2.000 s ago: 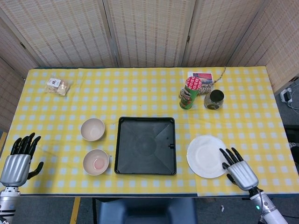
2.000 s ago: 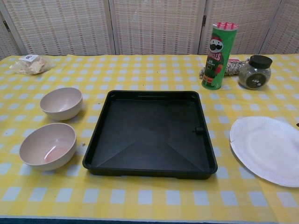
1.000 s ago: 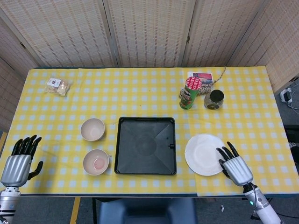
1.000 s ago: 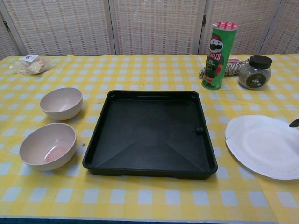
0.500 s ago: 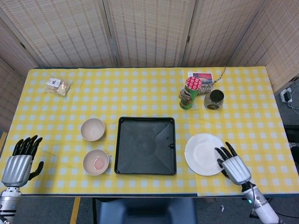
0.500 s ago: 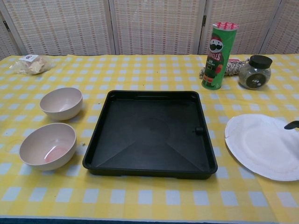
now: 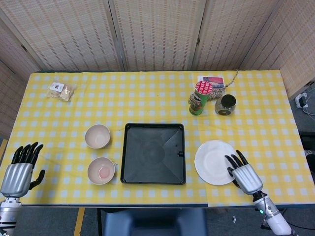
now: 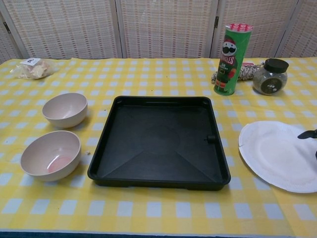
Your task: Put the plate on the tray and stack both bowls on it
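A white plate (image 7: 213, 162) (image 8: 277, 153) lies flat on the checked cloth, just right of the empty black tray (image 7: 153, 153) (image 8: 159, 141). My right hand (image 7: 243, 174) is open, palm down, its fingertips (image 8: 306, 134) over the plate's right rim; whether they touch it is unclear. Two beige bowls stand left of the tray: the far one (image 7: 97, 136) (image 8: 65, 109) empty, the near one (image 7: 101, 170) (image 8: 50, 154) with a pink smear inside. My left hand (image 7: 19, 169) hovers open at the table's front left corner, holding nothing.
A green Pringles can (image 7: 200, 98) (image 8: 230, 58), a lidded glass jar (image 7: 225, 104) (image 8: 270, 76) and a coil of rope stand behind the plate. A small bag of snacks (image 7: 61, 90) (image 8: 32, 68) lies at the far left. Wicker screens close off the back.
The plate has slid left toward the tray, pushed along by my right hand, which followed it leftward. The left hand has barely moved.
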### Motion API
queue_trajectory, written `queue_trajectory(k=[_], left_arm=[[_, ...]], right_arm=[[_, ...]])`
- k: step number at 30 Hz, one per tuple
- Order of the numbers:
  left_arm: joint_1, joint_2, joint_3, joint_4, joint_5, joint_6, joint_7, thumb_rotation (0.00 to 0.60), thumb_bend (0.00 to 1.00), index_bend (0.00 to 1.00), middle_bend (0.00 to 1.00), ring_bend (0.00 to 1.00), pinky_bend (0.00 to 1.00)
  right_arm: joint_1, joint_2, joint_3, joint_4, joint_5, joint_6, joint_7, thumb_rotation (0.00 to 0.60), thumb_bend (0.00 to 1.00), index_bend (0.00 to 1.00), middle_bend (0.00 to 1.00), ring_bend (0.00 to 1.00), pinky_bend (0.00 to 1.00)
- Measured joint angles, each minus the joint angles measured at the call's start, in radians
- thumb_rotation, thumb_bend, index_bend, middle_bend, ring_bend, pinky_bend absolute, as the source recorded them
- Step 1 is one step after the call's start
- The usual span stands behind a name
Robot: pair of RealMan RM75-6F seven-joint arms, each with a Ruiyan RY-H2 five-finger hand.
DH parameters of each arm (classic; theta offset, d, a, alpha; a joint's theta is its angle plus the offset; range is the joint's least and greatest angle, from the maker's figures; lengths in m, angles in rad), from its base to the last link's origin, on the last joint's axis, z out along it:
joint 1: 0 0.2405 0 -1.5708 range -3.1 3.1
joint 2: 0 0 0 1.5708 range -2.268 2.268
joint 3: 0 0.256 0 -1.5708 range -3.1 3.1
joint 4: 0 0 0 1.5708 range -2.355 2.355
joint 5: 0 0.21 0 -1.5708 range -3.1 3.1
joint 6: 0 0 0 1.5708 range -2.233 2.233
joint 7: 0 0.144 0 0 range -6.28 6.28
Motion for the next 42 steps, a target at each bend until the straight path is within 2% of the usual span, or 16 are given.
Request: queue_trajectory(k=[15, 23, 33, 37, 42], left_arm=[[0.008, -0.019, -0.012, 0.013, -0.004, 0.03, 0.038, 0.6, 0.46, 0.0, 0.08, 0.05, 0.03], [0.009, -0.019, -0.012, 0.012, -0.003, 0.031, 0.037, 0.6, 0.46, 0.0, 0.08, 0.05, 0.03], [0.009, -0.019, -0.013, 0.011, -0.004, 0.029, 0.036, 0.6, 0.46, 0.0, 0.08, 0.05, 0.03], [0.006, -0.023, -0.013, 0.012, -0.007, 0.02, 0.043, 0.6, 0.46, 0.0, 0.08, 0.05, 0.03], [0.003, -0.024, -0.01, 0.012, -0.009, 0.011, 0.048, 0.6, 0.46, 0.0, 0.08, 0.05, 0.03]], right_arm=[[-0.006, -0.024, 0.005, 0.051, -0.003, 0.055, 0.047, 0.6, 0.41, 0.69, 0.24, 0.19, 0.03], [-0.014, -0.011, 0.008, 0.028, -0.031, 0.16, 0.03, 0.6, 0.41, 0.69, 0.24, 0.19, 0.03], [-0.023, 0.054, 0.023, -0.097, -0.067, 0.287, 0.016, 0.6, 0.41, 0.69, 0.24, 0.19, 0.03], [-0.004, 0.083, 0.033, -0.173, -0.075, 0.279, 0.002, 0.6, 0.41, 0.69, 0.24, 0.19, 0.03], [0.046, 0.12, 0.046, -0.309, -0.083, 0.207, -0.048, 0.6, 0.41, 0.69, 0.24, 0.19, 0.03]])
